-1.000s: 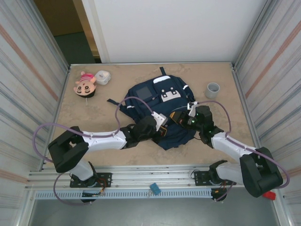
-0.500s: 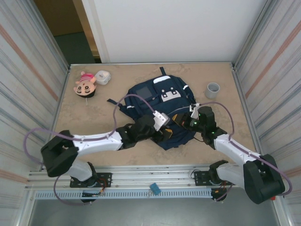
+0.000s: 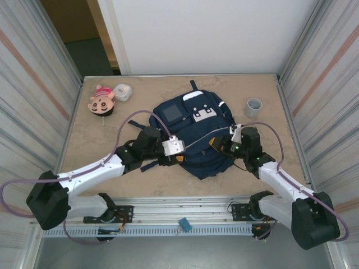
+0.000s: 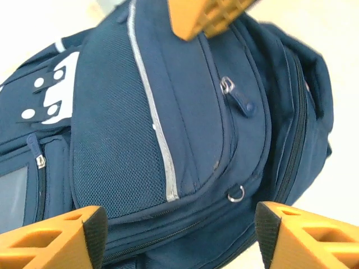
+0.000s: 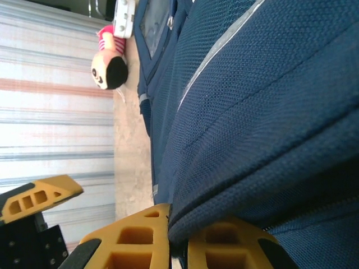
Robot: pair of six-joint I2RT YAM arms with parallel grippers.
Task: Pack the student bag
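1. Far left of the table there's a doll (image 3: 101,100) with a small white container (image 3: 122,92) just beside it. Both are well apart from the bag and are probably the stuff to pack, so nothing's gone in yet.
2. The left gripper (image 3: 178,159) sits at the bag's near-left edge with its fingers spread wide and nothing between them. Its wrist view looks straight across the front pocket and a zip pull (image 4: 235,96).
3. The student bag (image 3: 190,126) lies flat mid-table, grey patch facing up. The front pocket looks zipped shut.
4. The right gripper (image 3: 220,144) is at the bag's near-right edge, fingers pressed together and pinching a fold of the navy fabric.
5. A grey cup (image 3: 253,106) stands off to the right, clear of everything.
6. Looks like the opening-up stage. The right side anchors the bag, so the left likely has to close on a zip pull. That's a tiny target and needs careful lining up.
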